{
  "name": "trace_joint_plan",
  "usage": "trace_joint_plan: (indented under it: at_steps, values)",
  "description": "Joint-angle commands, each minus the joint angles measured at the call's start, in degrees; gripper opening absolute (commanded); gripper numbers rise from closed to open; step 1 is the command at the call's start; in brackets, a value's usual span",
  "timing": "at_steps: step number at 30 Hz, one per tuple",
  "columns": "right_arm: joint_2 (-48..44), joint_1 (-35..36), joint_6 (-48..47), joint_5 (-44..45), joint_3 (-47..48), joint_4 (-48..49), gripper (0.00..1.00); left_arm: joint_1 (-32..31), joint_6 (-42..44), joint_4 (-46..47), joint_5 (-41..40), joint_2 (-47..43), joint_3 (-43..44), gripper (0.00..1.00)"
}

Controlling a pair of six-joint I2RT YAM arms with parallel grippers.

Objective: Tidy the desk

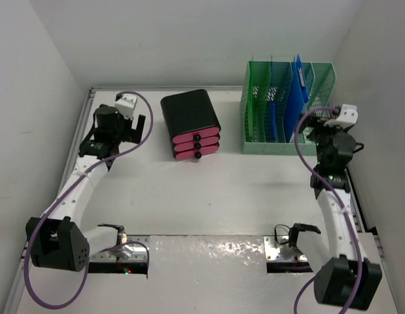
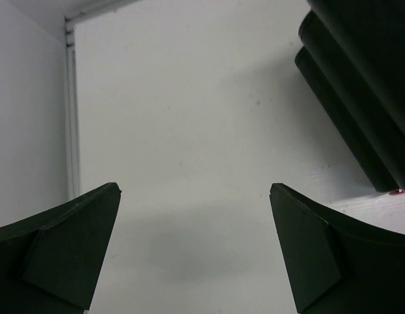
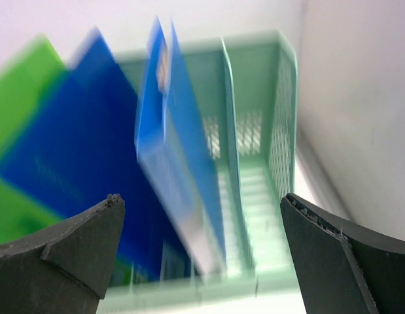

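Your large matte-white desk [image 1: 215,190], edged with thin silver metal rails [image 2: 72,111], fills the floor of a plain enclosure, with white walls [image 1: 189,39] rising on its left, far and right sides. Toward the back sit a black box of pink drawers [image 1: 191,125] and, to its right, a mint-green mesh file rack [image 1: 287,111] holding upright blue folders [image 3: 176,163], blurred in the right wrist view. Your left gripper [image 2: 195,190] hangs over the white top beside the box, jaws wide apart. Your right gripper [image 3: 201,196] faces the rack, jaws spread with nothing between them.
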Motion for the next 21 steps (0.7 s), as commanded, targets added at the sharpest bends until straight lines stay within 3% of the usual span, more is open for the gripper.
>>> trace_joint_plan:
  at_steps: [1,8,13,18,21]
  values:
    - [-4.40,0.00,5.02,3.21,-7.94,-11.69,0.99,0.58,-3.42,3.50,0.43,-0.65,-3.77,0.98]
    - [-22.23,0.00,7.57,7.34,-27.65,-12.84,0.99,1.11,-4.83,13.34,0.43,-4.61,-16.78,0.98]
    - [-32.53,0.00,12.30,7.87,-40.55,-6.61,0.99,1.54,-3.52,22.56,-2.31,-3.90,-23.89,0.97]
    - [-34.65,0.00,23.72,14.29,-42.60,-8.62,0.99,2.42,-1.49,27.15,-4.68,-4.43,-27.42,0.97]
    - [-33.94,0.00,24.62,15.78,-39.88,-12.83,0.99,2.51,-1.93,26.98,-3.54,-4.34,-27.34,0.96]
